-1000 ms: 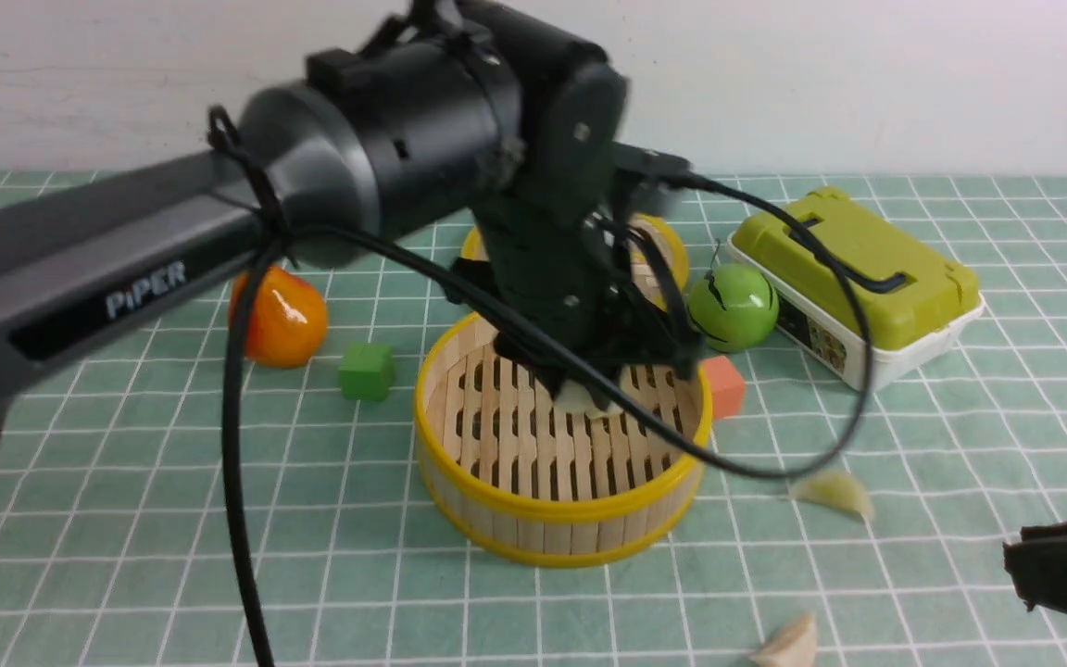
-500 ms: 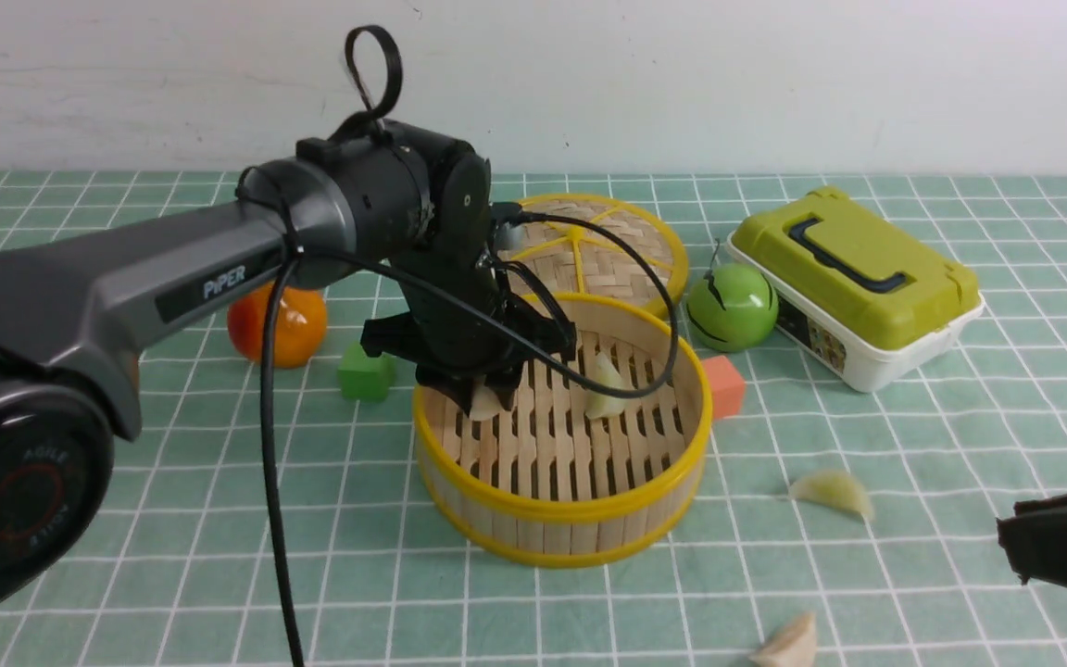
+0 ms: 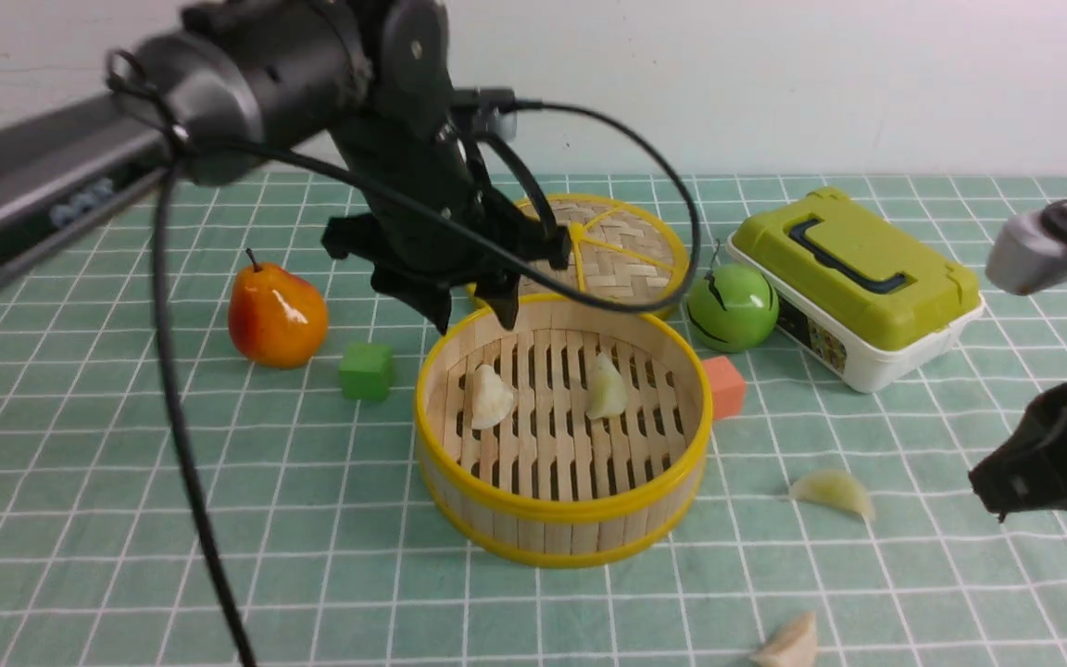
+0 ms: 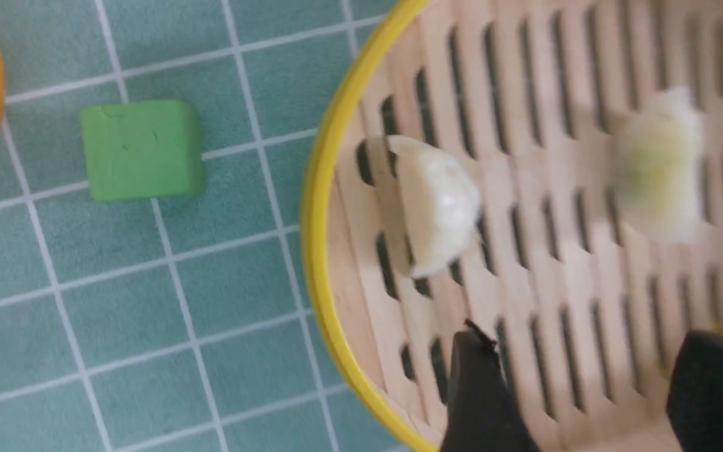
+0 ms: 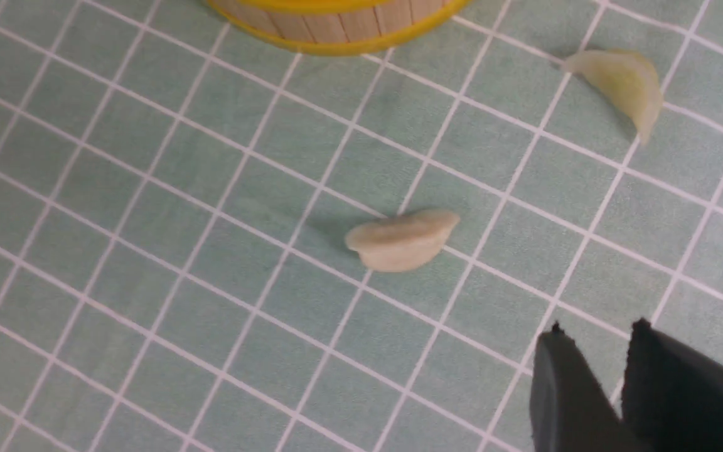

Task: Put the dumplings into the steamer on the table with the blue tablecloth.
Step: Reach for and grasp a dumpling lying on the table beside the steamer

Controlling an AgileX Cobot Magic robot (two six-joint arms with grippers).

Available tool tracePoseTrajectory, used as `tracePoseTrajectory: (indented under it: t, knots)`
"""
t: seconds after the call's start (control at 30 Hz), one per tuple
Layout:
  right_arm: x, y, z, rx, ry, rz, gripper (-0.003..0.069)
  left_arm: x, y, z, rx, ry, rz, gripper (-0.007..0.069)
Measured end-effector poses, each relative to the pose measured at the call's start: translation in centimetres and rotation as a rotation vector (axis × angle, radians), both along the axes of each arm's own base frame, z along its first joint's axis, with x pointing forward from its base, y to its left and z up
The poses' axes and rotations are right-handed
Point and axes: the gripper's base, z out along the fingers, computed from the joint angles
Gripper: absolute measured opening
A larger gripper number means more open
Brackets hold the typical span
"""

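Risen since a second ago, left tool (image 3: 475,313): jaws wide, empty, above steamer (image 3: 559,533) back rim; we log two dumplings (image 3: 491,396) on slats just below. Behind it: lid (image 3: 621,250); beside: pear (image 3: 276,315), green cube (image 3: 367,371), orange block (image 3: 726,386). Right tool (image 5: 597,339): narrowly parted, empty; loose dumplings (image 5: 402,240) lie on counter (image 3: 126,482) ahead of it, apart from each other.

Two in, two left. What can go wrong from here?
1. The right hand looks only narrowly parted; lowered like that onto the closest dumpling, it may shove it across the tablecloth instead of straddling it.
2. The left hand hangs open at the far rim of the steamer, its cable looped in the air well above it; dipping low there could snag the rim and shift the steamer.
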Motion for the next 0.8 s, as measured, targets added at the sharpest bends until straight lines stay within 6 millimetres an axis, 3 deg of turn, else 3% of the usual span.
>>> tracePoseTrajectory:
  t: [0.13, 0.27, 0.4, 0.53, 0.63, 0.8]
  knots:
    - [3.5, 0.3, -1.6, -0.037, -0.006, -0.005, 0.0346, -5.0, 1.8, 5.6, -0.090, -0.055, -0.069, 0.0268]
    - [6.7, 0.6, -3.5, -0.067, -0.058, 0.008, 0.0478, -9.2, 3.7, 6.8, -0.118, -0.065, -0.091, 0.0160]
    - [9.3, 1.0, -6.4, -0.126, -0.051, 0.092, 0.0554, -13.6, 6.0, 5.4, -0.115, -0.054, -0.091, 0.0046]
    - [11.0, 1.3, -9.2, -0.167, 0.000, 0.170, 0.0561, -16.6, 7.6, 2.3, -0.105, -0.029, -0.084, -0.0014]
    - [11.9, 1.4, -11.7, -0.196, 0.032, 0.224, 0.0550, -18.1, 8.4, 0.2, -0.099, -0.004, -0.077, -0.0014]
    - [13.1, 1.5, -14.1, -0.247, -0.006, 0.316, 0.0495, -19.7, 9.0, -3.2, -0.084, 0.095, -0.066, -0.0014]
